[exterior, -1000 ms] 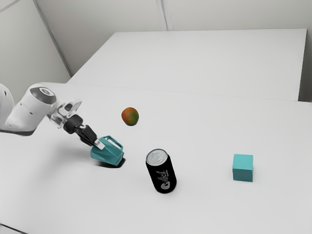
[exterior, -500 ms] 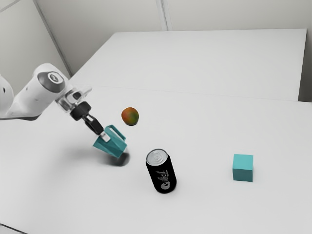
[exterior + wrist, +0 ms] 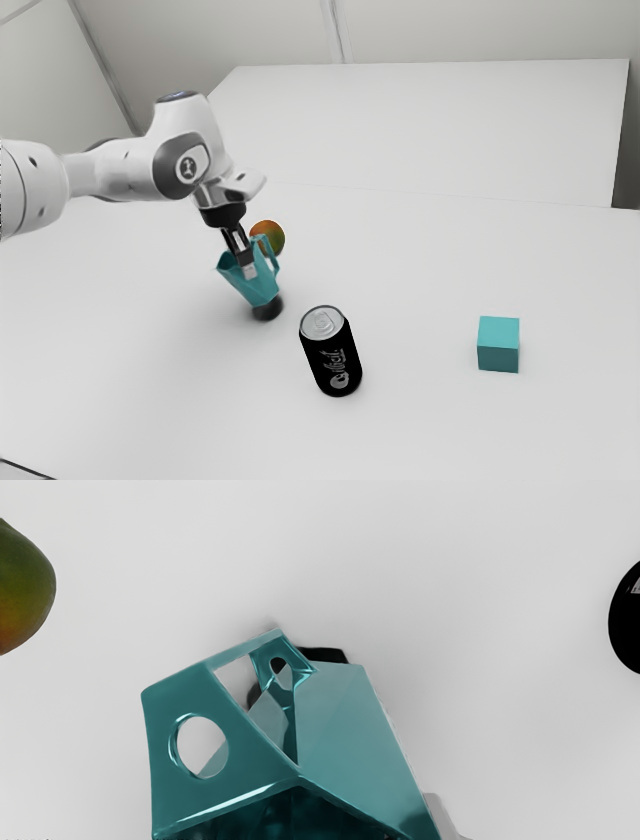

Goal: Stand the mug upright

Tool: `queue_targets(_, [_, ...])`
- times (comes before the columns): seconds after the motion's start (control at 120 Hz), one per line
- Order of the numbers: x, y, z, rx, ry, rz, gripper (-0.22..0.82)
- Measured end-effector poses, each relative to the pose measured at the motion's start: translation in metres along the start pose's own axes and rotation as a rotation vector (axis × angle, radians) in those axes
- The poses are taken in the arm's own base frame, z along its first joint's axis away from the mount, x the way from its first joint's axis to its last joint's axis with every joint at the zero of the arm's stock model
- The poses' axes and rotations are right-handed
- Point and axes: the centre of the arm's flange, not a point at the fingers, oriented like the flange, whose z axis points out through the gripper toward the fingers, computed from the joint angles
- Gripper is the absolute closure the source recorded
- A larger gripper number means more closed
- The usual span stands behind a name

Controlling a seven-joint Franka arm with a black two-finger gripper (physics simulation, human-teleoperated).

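One teal mug, tilted, mouth toward the exterior view's left, gripped between both fingers of the black gripper, seemingly just above the white table. Beyond it, one red-green fruit; toward the exterior view's right, one black can (upright, lettered), then one teal cube.

white table bearing mango, black can, teal cube
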Motion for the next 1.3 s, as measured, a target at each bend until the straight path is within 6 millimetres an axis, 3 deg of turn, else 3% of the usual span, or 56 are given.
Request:
queue_targets(0.258, [0.019, 0.015, 0.009, 0.120, -0.035, -0.082, 0.79])
queue_targets(0.683, [0.021, 0.051, 0.034, 0.166, -0.081, -0.241, 0.79])
queue_targets(0.967, [0.020, 0.054, 0.043, 0.170, -0.092, -0.327, 0.78])
queue_targets(1.167, [0.022, 0.057, 0.042, 0.173, -0.087, -0.365, 0.50])
queue_targets(1.3, [0.024, 0.066, 0.013, 0.221, -0.049, -0.380, 0.36])
